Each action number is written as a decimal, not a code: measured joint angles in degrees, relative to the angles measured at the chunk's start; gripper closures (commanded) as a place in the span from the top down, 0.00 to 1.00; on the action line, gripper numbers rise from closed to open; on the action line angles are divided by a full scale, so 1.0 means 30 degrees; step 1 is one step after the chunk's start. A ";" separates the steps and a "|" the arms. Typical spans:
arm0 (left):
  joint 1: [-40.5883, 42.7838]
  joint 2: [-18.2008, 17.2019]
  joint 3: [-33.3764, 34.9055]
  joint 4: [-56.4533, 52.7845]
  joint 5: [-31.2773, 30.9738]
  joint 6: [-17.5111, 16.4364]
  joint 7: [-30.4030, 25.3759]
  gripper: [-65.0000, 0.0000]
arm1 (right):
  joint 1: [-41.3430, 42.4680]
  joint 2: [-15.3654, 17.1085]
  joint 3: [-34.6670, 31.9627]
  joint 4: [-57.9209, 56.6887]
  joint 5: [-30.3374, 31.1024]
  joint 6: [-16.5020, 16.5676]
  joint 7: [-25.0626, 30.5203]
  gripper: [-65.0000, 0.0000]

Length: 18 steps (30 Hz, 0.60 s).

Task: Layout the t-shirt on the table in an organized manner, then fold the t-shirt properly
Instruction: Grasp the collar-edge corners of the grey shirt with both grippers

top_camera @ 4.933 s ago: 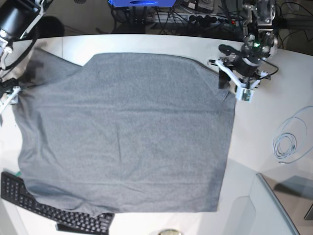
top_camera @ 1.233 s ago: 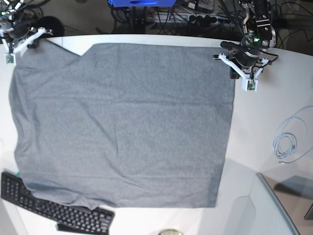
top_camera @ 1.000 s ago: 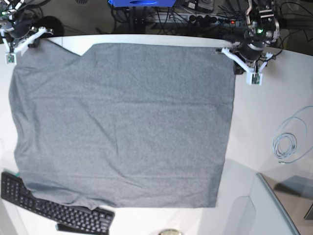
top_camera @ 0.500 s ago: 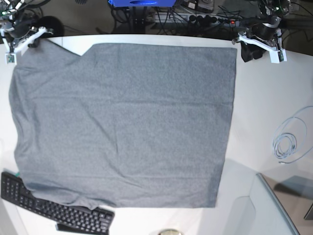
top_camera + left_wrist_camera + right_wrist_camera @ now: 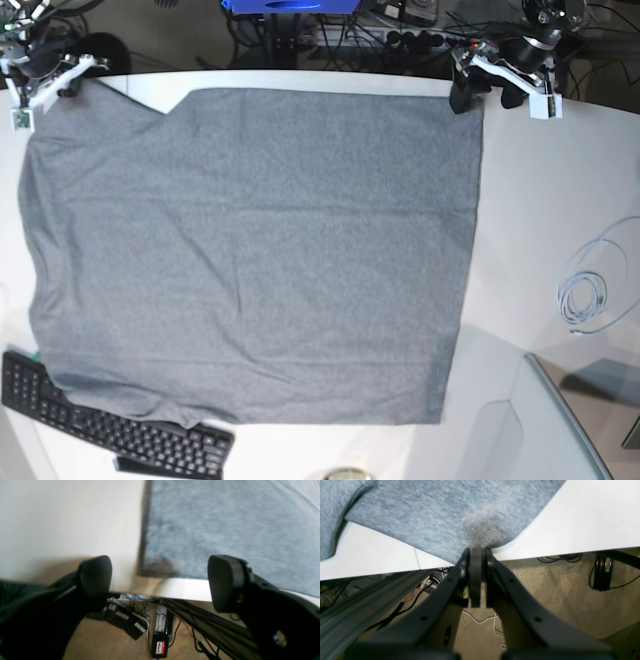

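Observation:
The heather-grey t-shirt lies spread flat on the white table, its top edge along the far table edge. My left gripper is open and empty at the shirt's far right corner. In the left wrist view the gripper straddles that corner of the shirt at the table edge without touching it. My right gripper is at the far left corner. In the right wrist view it is shut on the shirt's edge at the table rim.
A black keyboard lies at the near left, touching the shirt's hem. A coiled white cable lies at the right. A grey panel stands at the near right corner. Cables and power strips lie on the floor beyond the far edge.
My left gripper opened wider and moved to the shirt's far right corner. The right gripper has closed on its corner.

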 measured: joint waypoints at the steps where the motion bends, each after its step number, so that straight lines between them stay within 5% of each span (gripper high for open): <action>1: 0.0029 0.0073 0.0007 -0.0007 -0.0015 -0.0022 0.0015 0.89 | 0.0007 -0.0007 0.0000 0.0000 0.0000 0.0000 0.0000 0.00; 10: -0.1049 0.0408 0.0233 -0.1115 -0.0124 -0.0022 -0.0386 0.85 | 0.0000 0.0000 0.0000 0.0000 0.0000 0.0000 0.0000 0.00; 13: -0.1253 0.0386 0.0219 -0.1596 -0.0182 -0.0036 -0.0641 0.63 | 0.0007 0.0000 0.0000 0.0000 0.0000 0.0000 0.0000 0.00; 18: -0.1661 0.0466 0.0240 -0.1865 -0.0073 -0.0022 -0.0029 0.00 | 0.0007 0.0000 0.0000 0.0000 0.0000 0.0000 0.0000 0.00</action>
